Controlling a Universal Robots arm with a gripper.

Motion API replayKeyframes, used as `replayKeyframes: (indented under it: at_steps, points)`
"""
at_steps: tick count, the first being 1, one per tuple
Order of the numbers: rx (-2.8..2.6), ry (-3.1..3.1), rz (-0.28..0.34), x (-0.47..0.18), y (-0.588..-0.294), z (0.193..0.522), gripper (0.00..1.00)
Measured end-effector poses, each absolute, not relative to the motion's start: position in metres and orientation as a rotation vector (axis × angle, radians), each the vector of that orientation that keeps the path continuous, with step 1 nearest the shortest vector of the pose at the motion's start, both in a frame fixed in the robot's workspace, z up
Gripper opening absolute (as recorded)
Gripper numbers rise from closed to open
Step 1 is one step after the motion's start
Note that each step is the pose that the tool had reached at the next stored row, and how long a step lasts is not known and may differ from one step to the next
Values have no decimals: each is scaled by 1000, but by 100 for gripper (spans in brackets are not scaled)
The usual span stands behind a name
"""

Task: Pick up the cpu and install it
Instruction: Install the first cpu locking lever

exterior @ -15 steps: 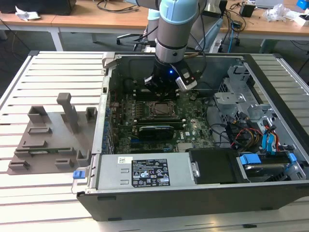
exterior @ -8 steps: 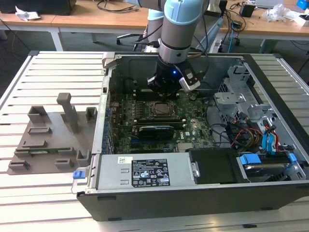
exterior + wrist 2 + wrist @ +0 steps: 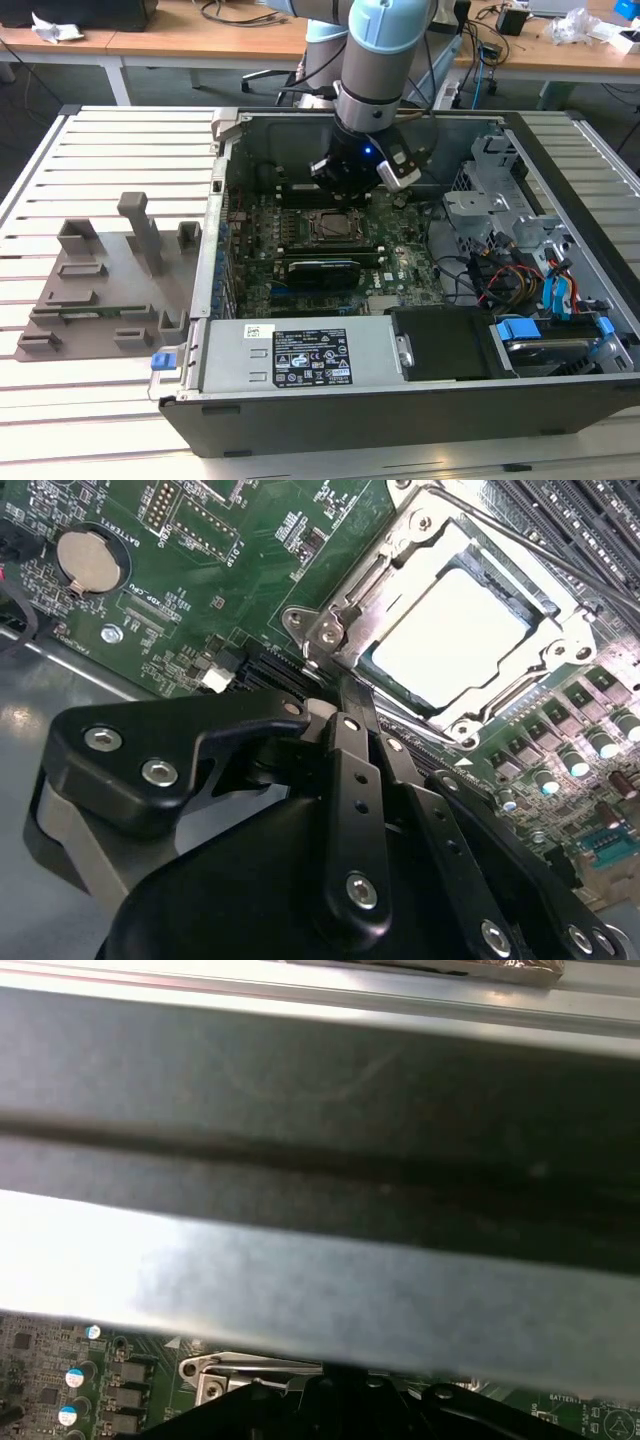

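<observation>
Slatted white benching carries everything we see in the exterior view, with wooden desks behind it. Starting at the exterior view's left, well away from our gripper, a grey fixture tray with upright posts stands bare; we judge it serves to present parts for pickup. Further right lies the open computer case on its side, so the motherboard faces up and our arm can reach straight down into it. Our gripper hangs inside the case just above the board, close behind the socket frame.

In the second wrist view, the gripper has its black fingers drawn together with nothing between them, their tips just short of the socket frame. Beyond the tips, the cpu lies flat inside that frame, its pale metal top glaring under the light; it looks seated in place, which would explain our empty grip. A coin battery sits off to one side of the fingers.

In the first wrist view, the case wall looms close, with capacitors below it.
</observation>
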State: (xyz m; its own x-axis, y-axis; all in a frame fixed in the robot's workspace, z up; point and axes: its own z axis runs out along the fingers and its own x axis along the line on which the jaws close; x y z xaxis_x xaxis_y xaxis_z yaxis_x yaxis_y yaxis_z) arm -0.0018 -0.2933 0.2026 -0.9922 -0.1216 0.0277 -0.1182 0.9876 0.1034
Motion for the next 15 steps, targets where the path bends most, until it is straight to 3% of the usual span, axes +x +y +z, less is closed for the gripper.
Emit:
replayKeyframes:
  at_steps: [15]
  points:
    - [187, -3097, -154, -1, -296, 205, 11]
